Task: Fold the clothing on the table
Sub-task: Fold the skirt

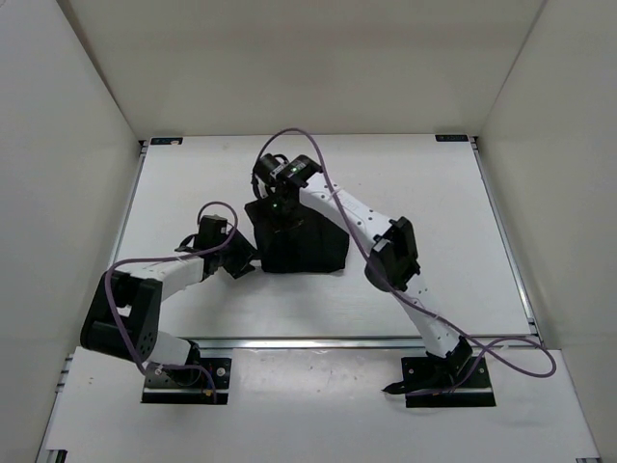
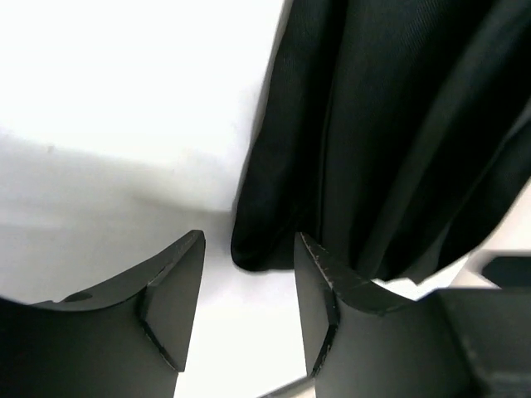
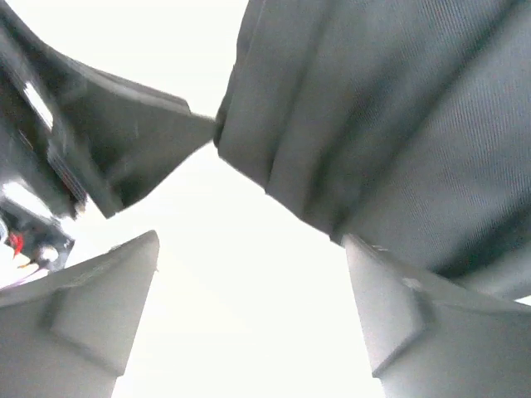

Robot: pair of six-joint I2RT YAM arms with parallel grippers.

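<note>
The clothing (image 1: 307, 243) is seen as a compact black block with pleat-like creases, laid near the middle of the table (image 1: 434, 212), slightly left of centre. The left gripper (image 1: 241, 258) is placed low at the block's near-left corner. In the left wrist view its jaws are shown apart, bare table is seen between the fingers (image 2: 170, 298), and nothing is clamped. A rounded corner of the clothing (image 2: 265, 245) is seen just beyond the fingertips, and its edge is overlapped by one finger; contact cannot be told. The right gripper (image 1: 277, 207) is positioned over the far-left part of the clothing, pointed down. In the right wrist view it is shown spread wide, white table is seen between the fingers (image 3: 95, 327), and nothing is held. Creased clothing (image 3: 398, 124) is seen at the tip of the other finger; touching or not cannot be told.
</note>
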